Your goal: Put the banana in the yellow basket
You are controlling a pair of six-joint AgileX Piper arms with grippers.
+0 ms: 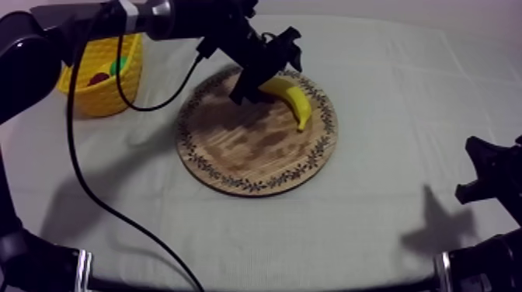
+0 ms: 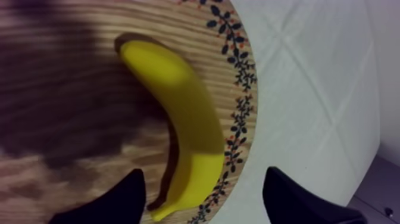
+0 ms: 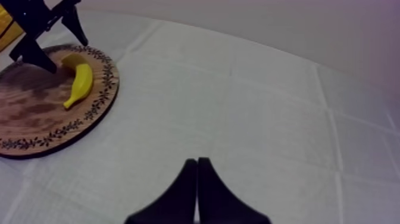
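Banana (image 1: 294, 99) lying on the round wooden board (image 1: 256, 155), on the part nearest the board's far right rim, its outer curve following the patterned border. The rest of the board shows plain wood grain, partly darkened by the shadow of the left arm (image 1: 93, 23).

The left jaws are at the banana's upper end in the top view and are released. In the left wrist view the two black fingers (image 2: 119, 199) stand wide apart with the banana's narrow end between them. That end is closer to the finger over the wood, and the other finger is past the rim, over the cloth. Neither finger is seen pressing on the fruit. Whether the tips touch the board cannot be told.

The yellow basket (image 1: 105, 105) sits at the far left of the tabletop (image 1: 373, 233), separated from the board by a strip of cloth. It holds a small red fruit (image 1: 99, 78) and a green item (image 1: 118, 66) whose kind cannot be told. The left arm reaches across above the basket's rim to the board, and its shadow falls on the wood.

The right jaws are clenched on nothing. In the right wrist view their fingers (image 3: 186, 193) lie together as a narrow wedge over open cloth, well apart from the board, at the near right of the tabletop.
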